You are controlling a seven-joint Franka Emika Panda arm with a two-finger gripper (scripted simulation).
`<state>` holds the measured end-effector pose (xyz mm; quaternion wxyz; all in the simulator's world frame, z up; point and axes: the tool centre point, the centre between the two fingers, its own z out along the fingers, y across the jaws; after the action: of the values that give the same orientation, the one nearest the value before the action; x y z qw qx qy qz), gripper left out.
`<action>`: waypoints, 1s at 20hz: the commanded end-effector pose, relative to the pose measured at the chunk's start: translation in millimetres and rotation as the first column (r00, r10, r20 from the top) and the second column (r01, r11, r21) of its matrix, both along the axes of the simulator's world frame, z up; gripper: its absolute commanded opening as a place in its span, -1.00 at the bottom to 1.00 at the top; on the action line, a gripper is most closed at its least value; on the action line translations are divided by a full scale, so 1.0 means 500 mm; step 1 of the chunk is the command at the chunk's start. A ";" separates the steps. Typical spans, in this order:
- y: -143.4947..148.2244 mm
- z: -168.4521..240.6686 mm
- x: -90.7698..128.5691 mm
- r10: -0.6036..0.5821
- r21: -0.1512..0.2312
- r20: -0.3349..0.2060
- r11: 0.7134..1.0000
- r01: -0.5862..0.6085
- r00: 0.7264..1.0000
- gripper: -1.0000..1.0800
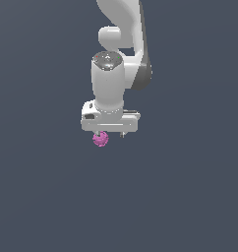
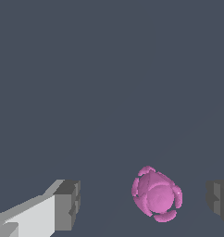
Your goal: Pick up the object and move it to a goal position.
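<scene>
The object (image 2: 156,194) is a small magenta-pink bumpy lump. In the wrist view it lies between my two grey fingertips (image 2: 67,203), nearer one of them, with a gap on both sides. My gripper (image 2: 144,203) is open and touches nothing. In the exterior view the object (image 1: 100,139) shows just under the white gripper (image 1: 110,134), toward that view's left side of the hand. The fingers are mostly hidden behind the hand there.
A plain dark grey-blue surface (image 1: 190,197) fills everything around the arm. The white arm (image 1: 118,59) rises straight above the hand.
</scene>
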<state>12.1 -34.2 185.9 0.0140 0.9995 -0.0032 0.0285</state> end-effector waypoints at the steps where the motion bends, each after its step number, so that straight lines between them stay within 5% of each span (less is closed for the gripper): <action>1: -0.005 0.008 0.004 0.003 -0.004 0.009 1.000 -0.003 1.000 0.92; 11: -0.009 -0.007 -0.005 -0.035 0.002 0.003 0.999 0.035 0.999 0.92; 20: -0.037 -0.067 -0.046 -0.215 0.022 -0.014 0.976 0.215 0.977 0.92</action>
<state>-6.1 -49.8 158.8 0.0069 0.9955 -0.0921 0.0230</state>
